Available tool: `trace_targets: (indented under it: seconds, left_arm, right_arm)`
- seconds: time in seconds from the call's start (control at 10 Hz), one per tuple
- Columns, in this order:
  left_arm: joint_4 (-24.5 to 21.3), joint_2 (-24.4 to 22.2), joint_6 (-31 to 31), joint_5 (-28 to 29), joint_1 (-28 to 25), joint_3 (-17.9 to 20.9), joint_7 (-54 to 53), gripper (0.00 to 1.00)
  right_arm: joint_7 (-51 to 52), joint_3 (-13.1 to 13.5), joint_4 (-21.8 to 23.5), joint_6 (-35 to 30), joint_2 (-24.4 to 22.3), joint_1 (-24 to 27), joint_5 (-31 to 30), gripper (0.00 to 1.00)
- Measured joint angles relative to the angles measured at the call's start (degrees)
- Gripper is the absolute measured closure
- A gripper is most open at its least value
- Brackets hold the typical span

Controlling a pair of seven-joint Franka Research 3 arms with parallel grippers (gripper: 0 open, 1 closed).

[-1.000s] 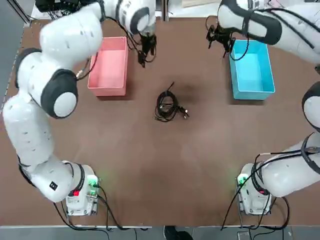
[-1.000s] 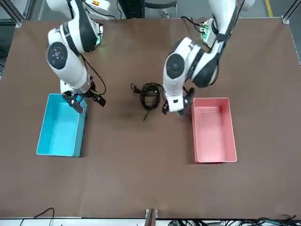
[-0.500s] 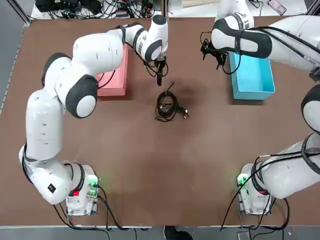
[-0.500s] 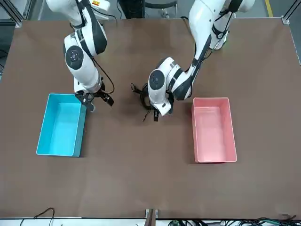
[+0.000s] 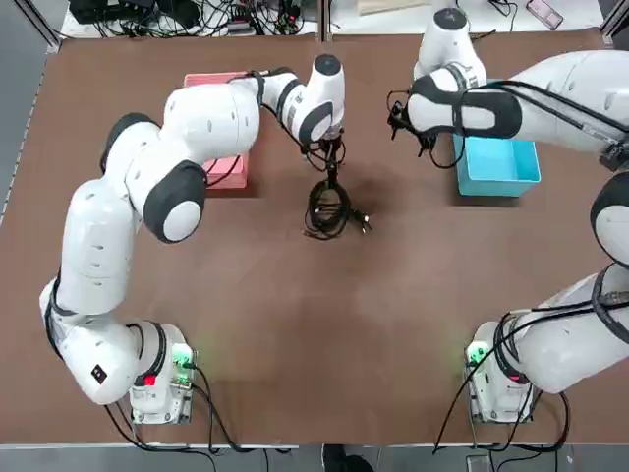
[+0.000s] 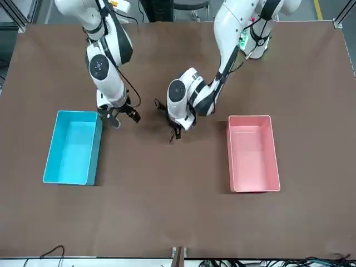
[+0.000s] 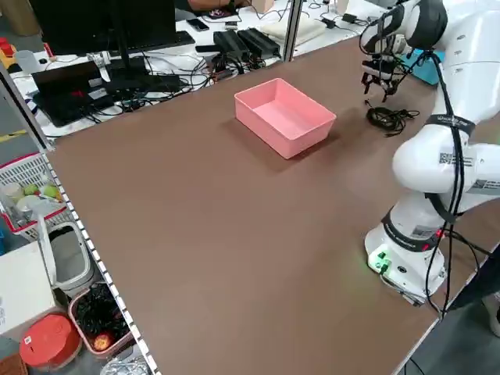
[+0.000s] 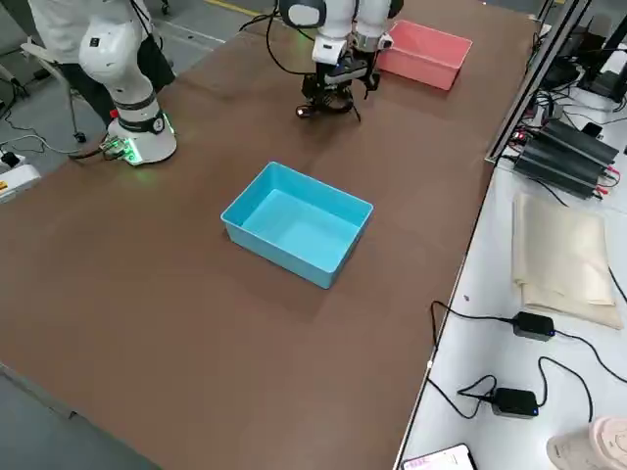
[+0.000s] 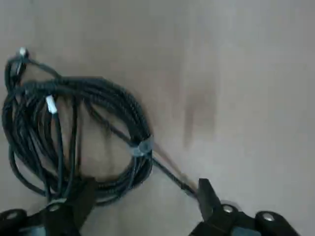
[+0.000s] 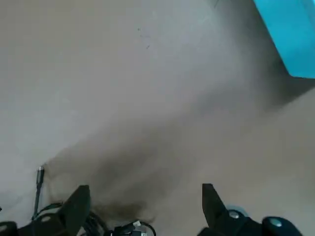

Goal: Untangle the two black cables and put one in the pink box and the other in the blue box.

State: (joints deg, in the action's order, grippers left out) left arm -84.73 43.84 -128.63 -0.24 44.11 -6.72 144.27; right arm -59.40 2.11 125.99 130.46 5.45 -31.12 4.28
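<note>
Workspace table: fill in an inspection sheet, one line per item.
Surface: brown table, bare around the bins.
Job's things: black cables coiled together mid-table; pink bin and blue bin hold nothing visible.
Clutter: nothing seen on the tabletop.
Grippers: left open over the coil; right open above the table beside the blue bin.
Cables: black wires at the arm bases.
Surroundings: monitor and electronics on a side desk.
</note>
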Motion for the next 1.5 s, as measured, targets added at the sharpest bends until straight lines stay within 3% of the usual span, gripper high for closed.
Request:
trace_targets:
  seconds: [0.5,0.8,0.9,1.0,1.4,1.5]
  left_arm:
    - [0.0,4.1,-3.0,0.2,0.7,0.4,0.7,0.19]
    - [0.0,4.3,-3.0,0.5,0.7,0.4,0.7,0.40]
    - [0.0,4.3,-3.0,0.9,0.7,0.4,0.7,0.58]
    - [0.0,4.4,-3.0,1.5,0.7,0.4,0.7,0.59]
    - [0.1,4.3,-2.9,2.0,0.7,0.5,0.7,0.86]
    - [0.1,4.3,-2.9,2.0,0.7,0.5,0.7,0.86]
  right_arm:
    - [0.0,0.1,0.0,0.0,0.0,-0.1,0.0,0.00]
    - [0.0,0.1,0.0,0.0,0.0,-0.1,0.0,0.00]
    - [0.0,0.1,0.0,0.0,0.0,-0.1,0.0,0.00]
    - [0.0,0.1,0.0,0.0,0.0,-0.1,0.0,0.00]
    - [0.0,0.1,0.0,0.0,0.0,-0.1,0.0,0.00]
    - [0.0,0.1,0.0,0.0,0.0,-0.1,0.0,0.00]
